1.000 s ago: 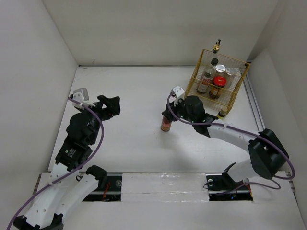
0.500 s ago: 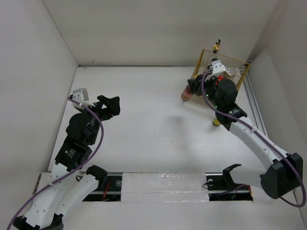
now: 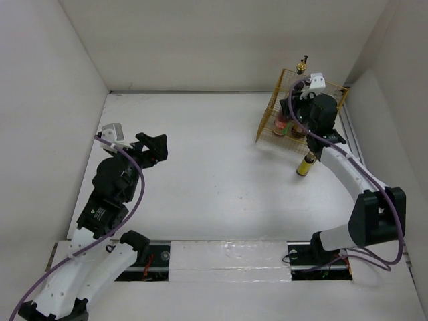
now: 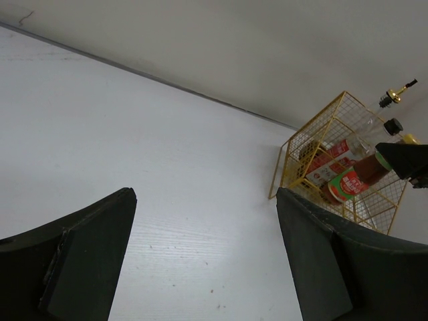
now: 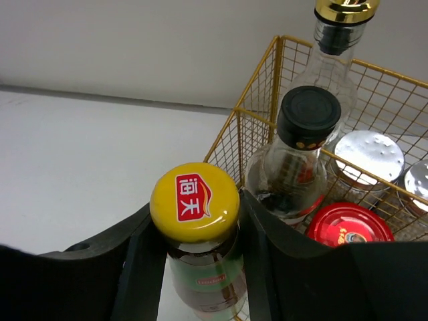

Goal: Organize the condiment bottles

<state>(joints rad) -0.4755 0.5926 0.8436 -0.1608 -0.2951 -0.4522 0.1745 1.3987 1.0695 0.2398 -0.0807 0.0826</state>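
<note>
My right gripper (image 3: 287, 119) is shut on a yellow-capped brown bottle (image 5: 194, 200) and holds it upright at the near-left corner of the yellow wire rack (image 5: 261, 73). I cannot tell whether the bottle rests on the rack floor. In the rack stand a black-capped clear bottle (image 5: 308, 115), a gold-spout clear bottle (image 5: 338, 20), a red-lidded jar (image 5: 349, 224) and two silver-lidded jars (image 5: 368, 156). A dark-capped yellow bottle (image 3: 305, 165) stands on the table in front of the rack (image 3: 267, 117). My left gripper (image 3: 157, 146) is open and empty at the far left.
White walls close in the table on the left, back and right. The rack (image 4: 319, 115) stands in the back right corner, close to the right wall. A metal rail (image 3: 354, 154) runs along the table's right edge.
My right gripper has carried the yellow-capped brown bottle from the middle of the table up and back right to the rack's near-left corner. The left arm has not moved.
</note>
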